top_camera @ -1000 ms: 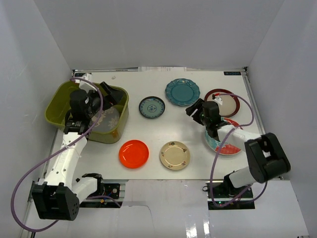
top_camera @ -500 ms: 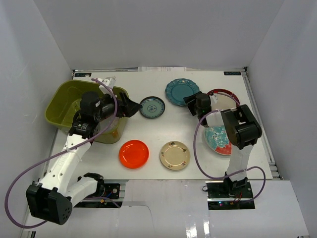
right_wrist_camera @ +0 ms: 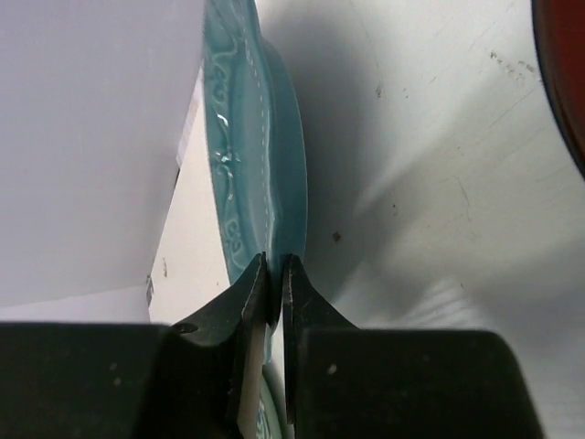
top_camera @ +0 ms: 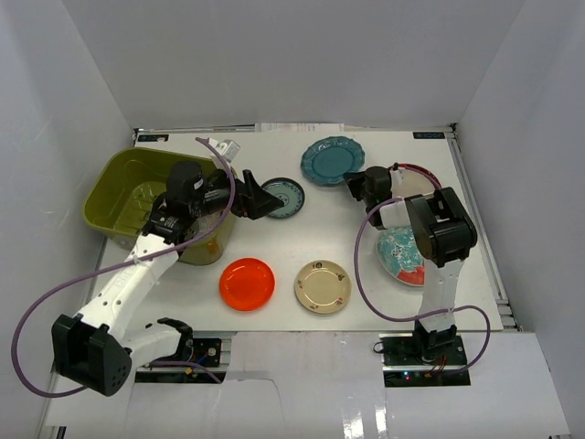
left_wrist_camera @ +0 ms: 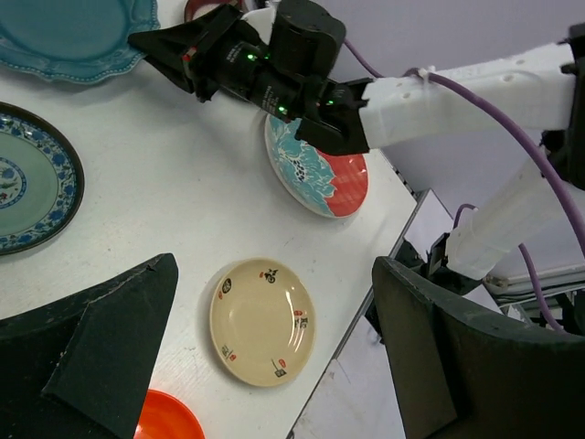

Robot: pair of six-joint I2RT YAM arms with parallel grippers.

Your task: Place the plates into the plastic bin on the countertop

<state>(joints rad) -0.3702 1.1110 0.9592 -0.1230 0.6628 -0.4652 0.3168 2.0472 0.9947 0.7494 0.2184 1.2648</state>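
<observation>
Now the white countertop [top_camera: 302, 242] is lying under both claws and holding the plates that are waiting their turn. The green bin [top_camera: 102, 203] is sitting behind the left claw [top_camera: 263, 203] and well away from the right claw [top_camera: 353, 181], so a plate from that side is going to need a long ride. The teal scalloped plate [right_wrist_camera: 260, 165] is sticking out in front of the right claw, which is pinching its thin rim between closed fingers [right_wrist_camera: 239, 302]. That is probably because a flat plate is easiest to grab by its edge. The red-teal plate [top_camera: 407, 258] is lying behind that claw, beside its arm. The small teal patterned plate [top_camera: 285, 197] is sitting far below the left claw's tips. That claw is spreading wide and holding nothing, likely getting ready to take the scalloped plate from the right claw.
</observation>
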